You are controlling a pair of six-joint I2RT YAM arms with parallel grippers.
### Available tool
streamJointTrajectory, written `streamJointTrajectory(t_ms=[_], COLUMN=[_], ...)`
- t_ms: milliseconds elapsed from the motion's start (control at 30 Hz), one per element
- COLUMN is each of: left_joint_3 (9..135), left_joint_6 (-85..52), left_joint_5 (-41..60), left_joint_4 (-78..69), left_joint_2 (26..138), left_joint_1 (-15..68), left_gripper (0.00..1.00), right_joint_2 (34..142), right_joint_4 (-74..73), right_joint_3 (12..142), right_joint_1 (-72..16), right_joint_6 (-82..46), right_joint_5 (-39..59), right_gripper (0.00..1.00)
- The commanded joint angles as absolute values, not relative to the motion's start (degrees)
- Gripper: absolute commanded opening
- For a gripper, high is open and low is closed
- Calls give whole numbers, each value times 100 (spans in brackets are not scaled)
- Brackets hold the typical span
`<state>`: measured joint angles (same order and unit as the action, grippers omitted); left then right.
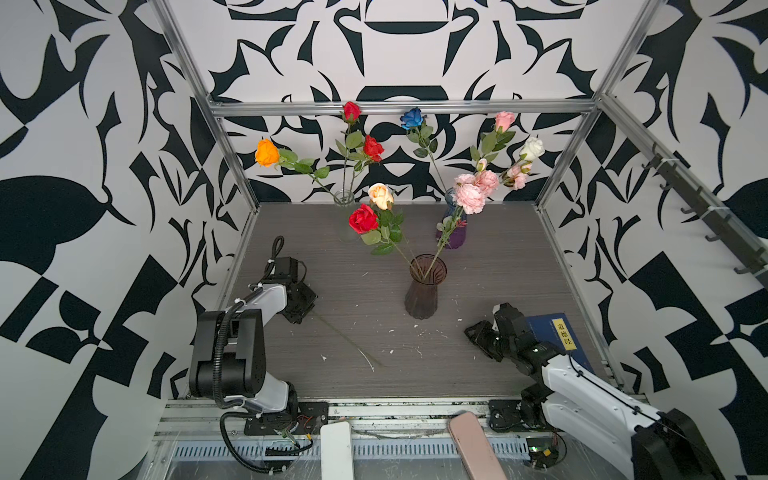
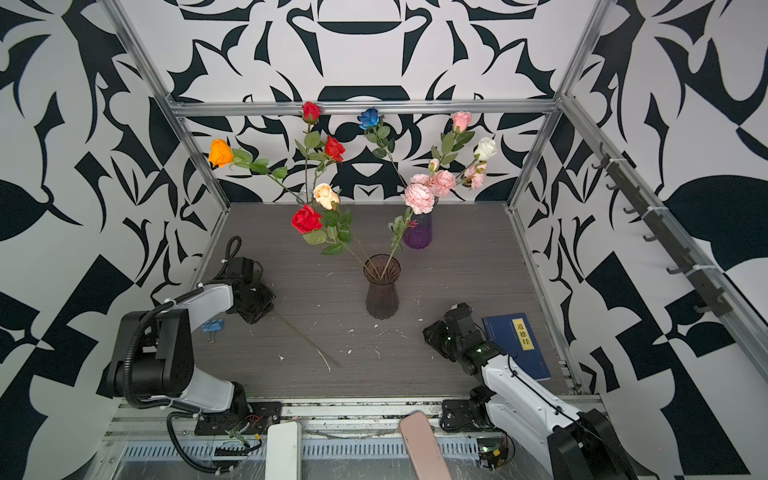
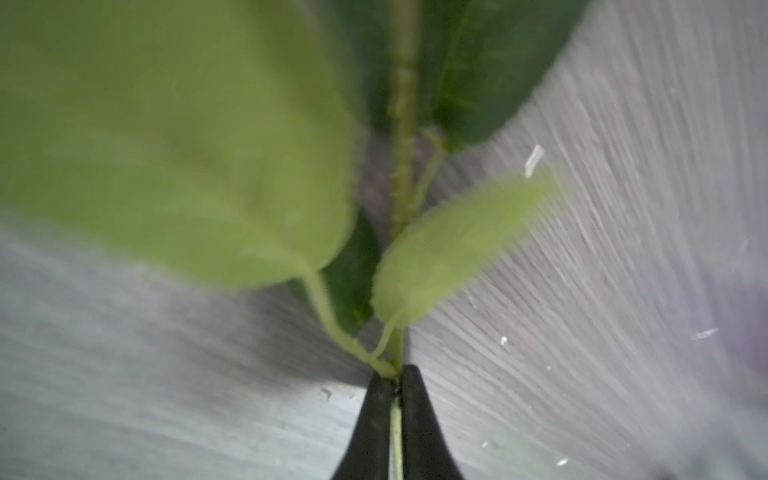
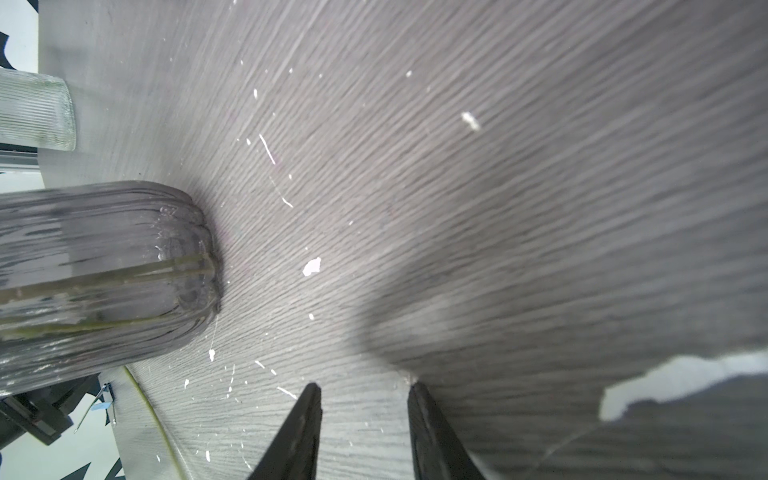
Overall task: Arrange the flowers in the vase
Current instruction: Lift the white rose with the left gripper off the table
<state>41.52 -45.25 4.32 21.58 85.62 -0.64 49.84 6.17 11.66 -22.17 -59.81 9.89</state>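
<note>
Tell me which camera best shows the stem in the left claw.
The left wrist view: the stem runs up close, with leaves, pinched in the shut left claw. Both top views show only its thin bare end; the right wrist view, a sliver.

My left arm point(image 1: 268, 296) wore a white shell over black joints, with a corrugated black cable point(image 1: 219, 353) zip-tied along it. My right arm point(image 1: 575, 380) matched, carrying a thin black wire point(image 1: 602, 388). The left tool point(image 3: 397, 374) and right tool point(image 4: 365, 388) had tapered black fingers point(image 4: 303, 428).
</note>
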Motion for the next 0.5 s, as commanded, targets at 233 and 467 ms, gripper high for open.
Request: streamJointTrajectory(t_ms=[233,467], left_joint_3=[3845,4654], left_joint_6=[-5174,-5283], left_joint_5=[766,1034], left_joint_4=[2501,2689], left_joint_2=[6664,4929], left_joint_1=[-123,-129], left_gripper=[0,0], right_joint_2=[5066,5251], right_joint_4=[817,760], right_joint_3=[1103,1156], right_joint_1=[-2182,-2169], right_joint_6=[-5933,-5923], right_joint_5=[982,1011], right_gripper=[39,39])
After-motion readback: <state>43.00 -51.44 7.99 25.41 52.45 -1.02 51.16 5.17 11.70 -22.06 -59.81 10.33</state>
